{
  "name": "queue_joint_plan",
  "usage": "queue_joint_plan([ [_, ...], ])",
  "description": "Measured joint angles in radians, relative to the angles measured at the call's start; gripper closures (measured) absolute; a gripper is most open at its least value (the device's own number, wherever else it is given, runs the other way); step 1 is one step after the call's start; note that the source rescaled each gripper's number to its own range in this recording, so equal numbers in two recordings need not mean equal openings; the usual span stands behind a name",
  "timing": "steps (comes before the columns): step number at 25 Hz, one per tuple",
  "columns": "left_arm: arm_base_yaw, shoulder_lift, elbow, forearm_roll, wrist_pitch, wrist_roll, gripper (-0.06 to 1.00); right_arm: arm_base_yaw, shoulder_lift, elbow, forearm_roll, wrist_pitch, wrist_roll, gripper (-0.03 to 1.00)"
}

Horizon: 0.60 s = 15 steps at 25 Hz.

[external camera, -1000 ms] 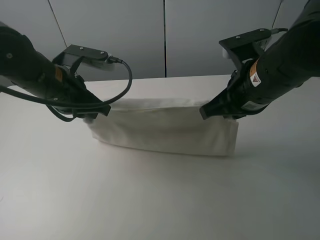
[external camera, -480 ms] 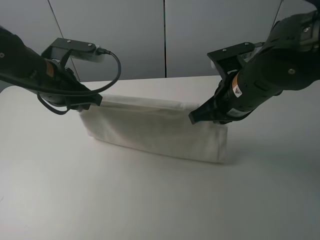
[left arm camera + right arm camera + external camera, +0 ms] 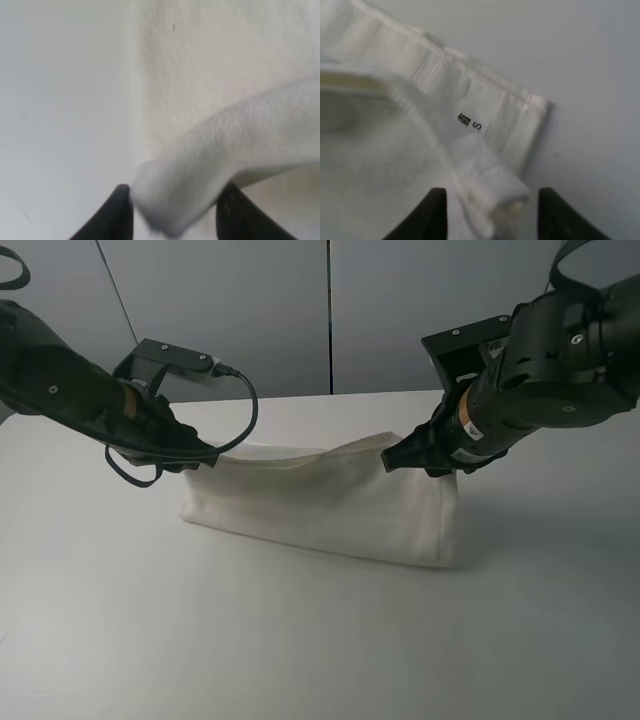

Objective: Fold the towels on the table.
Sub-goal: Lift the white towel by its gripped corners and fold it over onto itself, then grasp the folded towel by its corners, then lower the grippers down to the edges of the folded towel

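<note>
A white terry towel (image 3: 330, 505) lies folded lengthwise on the white table (image 3: 300, 640), its upper layer lifted at both ends. My left gripper (image 3: 207, 460) is opening on the towel's left corner, which bulges between the fingers in the left wrist view (image 3: 175, 210). My right gripper (image 3: 395, 462) is opening on the right corner (image 3: 495, 205). The right wrist view shows the lower layer's woven stripe band (image 3: 470, 85) and a small white label (image 3: 469, 121) with black print.
Grey wall panels (image 3: 330, 310) stand behind the table's far edge. Bare tabletop lies in front of the towel and to both sides.
Both grippers have begun to open over the towel's far side. The left gripper moved right and down, the right gripper slightly down, and the held edge now sags between them.
</note>
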<state>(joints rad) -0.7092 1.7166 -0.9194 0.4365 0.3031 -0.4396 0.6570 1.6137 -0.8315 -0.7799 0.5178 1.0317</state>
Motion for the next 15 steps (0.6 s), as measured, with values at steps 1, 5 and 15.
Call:
queue_joint_plan([
  [1,0.000,0.000,0.000,0.041,-0.008,-0.034,0.42,0.000,0.000,0.000,-0.016,0.000,0.018,0.43],
  [5,0.010,0.000,0.000,0.190,-0.013,-0.157,0.22,0.000,0.000,0.000,-0.022,0.000,0.043,0.05],
  [15,0.020,0.000,0.000,0.244,-0.013,-0.223,-0.05,0.000,0.000,0.000,-0.011,0.004,0.080,-0.03],
])
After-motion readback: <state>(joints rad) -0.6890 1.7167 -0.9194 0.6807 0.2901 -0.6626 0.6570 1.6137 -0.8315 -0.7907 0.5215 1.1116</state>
